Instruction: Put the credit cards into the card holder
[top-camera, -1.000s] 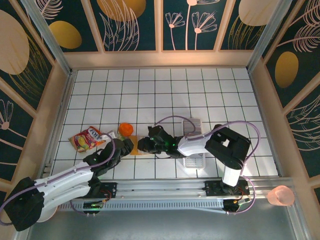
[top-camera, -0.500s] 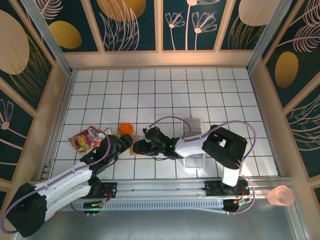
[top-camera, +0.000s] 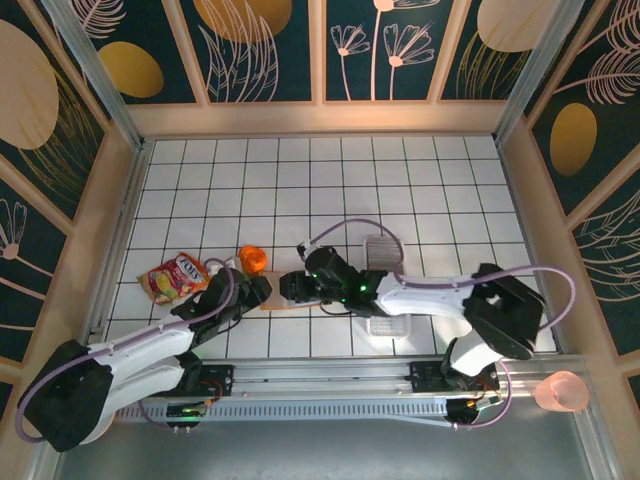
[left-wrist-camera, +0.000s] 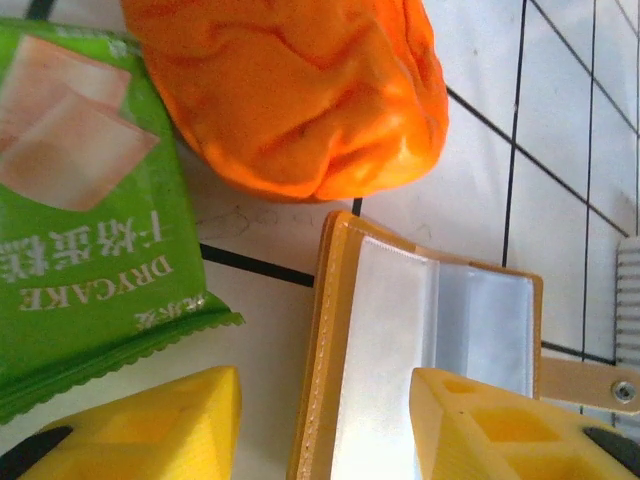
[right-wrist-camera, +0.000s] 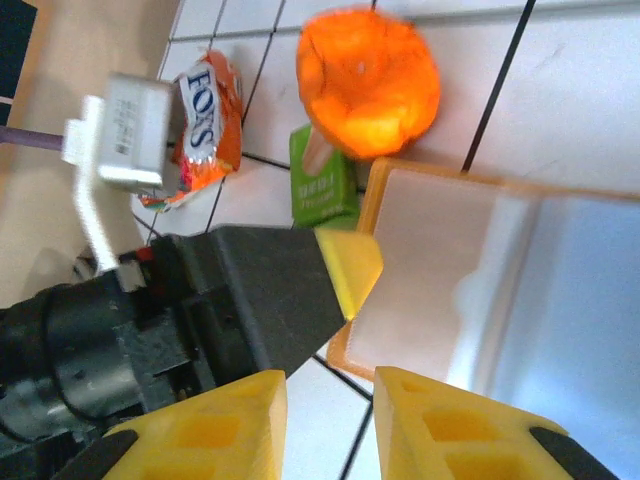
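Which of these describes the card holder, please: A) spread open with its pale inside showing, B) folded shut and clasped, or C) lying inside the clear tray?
A: the holder lies spread open on the tiles beside the orange lump, with its pale pockets facing up.

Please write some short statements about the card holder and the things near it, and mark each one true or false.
1. The card holder lies open on the table. True.
2. The green packet reads FOX'S. False: it reads DRYCAKE.
3. An orange crumpled object sits next to the card holder. True.
4. The left tool is shut tight. False: its yellow fingers stand apart, across the card holder's edge.
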